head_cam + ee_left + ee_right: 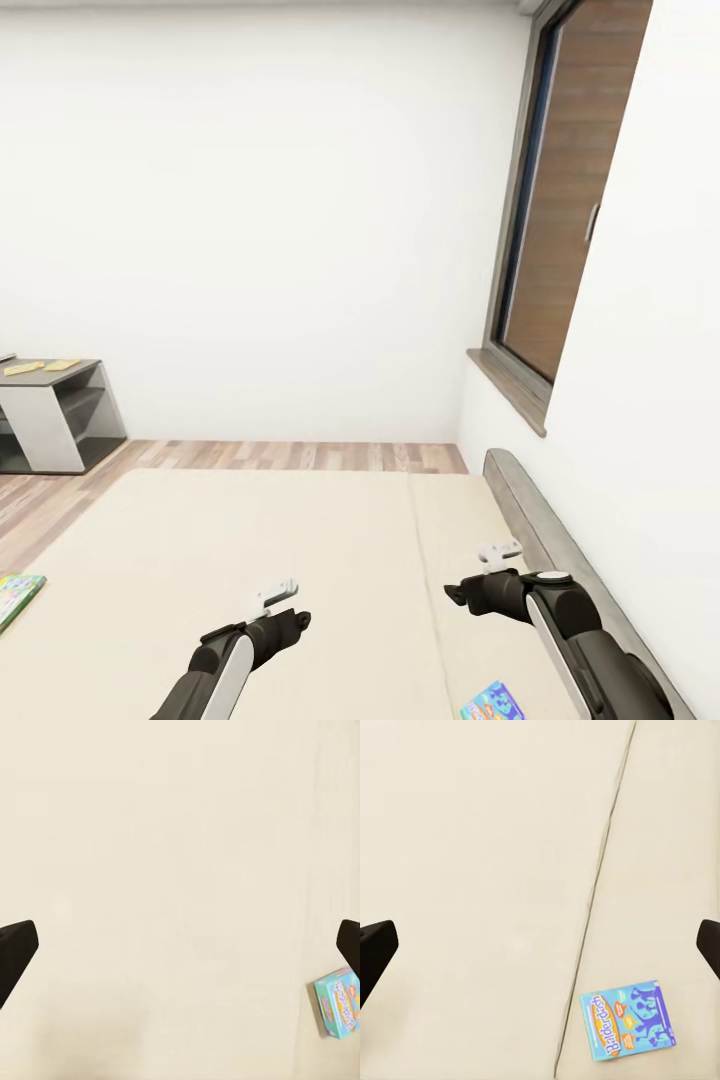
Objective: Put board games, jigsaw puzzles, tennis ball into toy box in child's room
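Below, both end effectors (278,598) (500,553) spread, empty above smooth beige bed (300,560), flat blue board game (627,1018).

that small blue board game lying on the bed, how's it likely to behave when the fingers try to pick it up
The small blue board game looks like a flat printed carton, so probably stiff and light. It lies face up on the beige mattress, leaving its side exposed; even so, a top grasp may press it into the soft surface rather than catch it. Its flat shape means it should slide, not roll, if nudged.

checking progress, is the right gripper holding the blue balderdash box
No, the blue game box lies flat on the bed, apart from the open right gripper above it.
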You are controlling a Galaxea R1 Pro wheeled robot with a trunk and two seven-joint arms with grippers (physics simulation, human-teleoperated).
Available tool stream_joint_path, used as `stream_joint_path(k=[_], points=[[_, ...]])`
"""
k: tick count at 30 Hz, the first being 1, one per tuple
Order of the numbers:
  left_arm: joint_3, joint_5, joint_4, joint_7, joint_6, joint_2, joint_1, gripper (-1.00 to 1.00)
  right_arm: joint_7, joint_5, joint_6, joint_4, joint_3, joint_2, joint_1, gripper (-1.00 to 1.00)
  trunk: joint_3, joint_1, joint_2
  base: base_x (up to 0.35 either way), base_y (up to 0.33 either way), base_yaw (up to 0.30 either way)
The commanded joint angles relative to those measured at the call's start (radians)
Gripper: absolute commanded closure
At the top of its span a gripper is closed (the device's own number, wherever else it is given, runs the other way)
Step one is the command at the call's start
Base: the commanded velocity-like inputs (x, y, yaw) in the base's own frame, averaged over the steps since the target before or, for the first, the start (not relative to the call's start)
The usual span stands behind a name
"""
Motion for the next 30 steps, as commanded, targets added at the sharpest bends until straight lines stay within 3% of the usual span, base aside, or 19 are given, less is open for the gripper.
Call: stream_joint_path(k=[1,30], points=[[-0.001,0.011,-0.001,0.009,0.003,0.0,0.0,-1.0,0.003,0.001,0.004,-0.001,0.001,-0.001,0.0,-1.0,0.0,0.0,-0.001,0.012,-0.042,0.0],[-0.001,0.011,-0.001,0.009,0.003,0.0,0.0,-1.0,0.002,0.0,0.004,-0.002,0.0,-0.003,-0.001,-1.0,0.0,0.0,-0.001,0.003,-0.011,0.0]])
